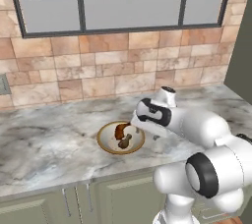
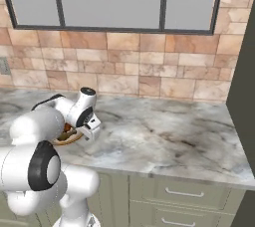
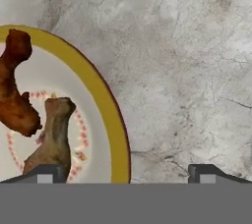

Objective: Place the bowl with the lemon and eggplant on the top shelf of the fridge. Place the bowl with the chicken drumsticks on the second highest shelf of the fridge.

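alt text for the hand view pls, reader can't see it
Looking straight down on a shallow tan-rimmed bowl at the left, holding two brown chicken drumsticks on its cream inside. The gripper hovers with jaws open, one tip over the bowl and the other over the bare grey marbled counter on the right.

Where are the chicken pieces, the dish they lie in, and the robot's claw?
chicken drumsticks (image 1: 122,136), left base view, on the meat.
bowl (image 3: 106,105), hand view, on its yellow rim.
gripper (image 3: 126,173), hand view, midway between the two dark fingertips.
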